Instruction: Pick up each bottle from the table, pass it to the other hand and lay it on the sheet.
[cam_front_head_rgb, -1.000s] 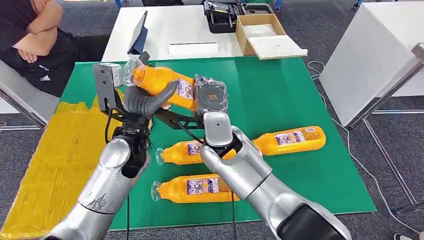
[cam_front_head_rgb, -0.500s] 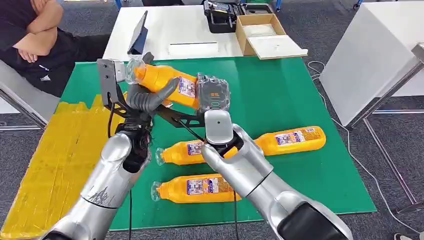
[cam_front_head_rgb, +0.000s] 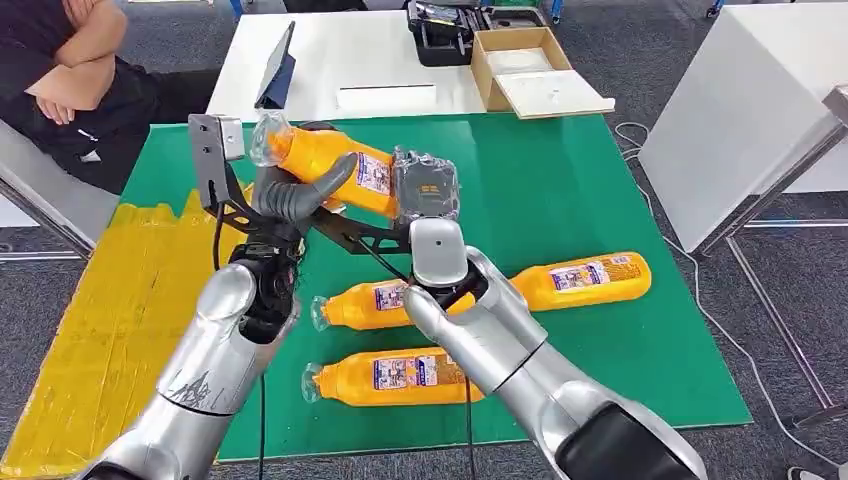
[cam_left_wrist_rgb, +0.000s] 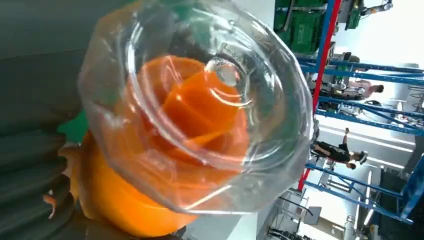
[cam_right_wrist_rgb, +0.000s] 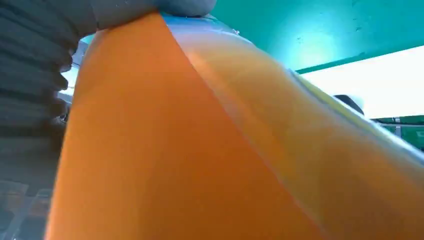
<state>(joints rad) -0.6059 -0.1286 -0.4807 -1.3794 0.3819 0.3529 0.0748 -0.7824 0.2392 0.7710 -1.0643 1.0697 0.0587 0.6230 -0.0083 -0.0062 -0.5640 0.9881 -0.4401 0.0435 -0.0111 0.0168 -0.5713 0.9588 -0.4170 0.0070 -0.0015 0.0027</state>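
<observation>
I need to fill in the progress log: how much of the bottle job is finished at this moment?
Nothing looks finished: the yellow sheet carries no bottle. In hand: one orange bottle is raised over the green mat, gripped by the left hand with the right hand at its base, so the handover is under way. Left: laying it on the sheet, then the three bottles on the mat.

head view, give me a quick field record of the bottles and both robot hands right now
held bottle: orange bottle, lifted above the green mat, clear cap end toward the robot's left
left robot hand: left robot hand wraps the held bottle near its neck
right robot hand: right robot hand at the bottle's base end; grip not clear
bottles on mat: three bottles, lying on their sides
yellow sheet: yellow sheet, no bottle on it
</observation>
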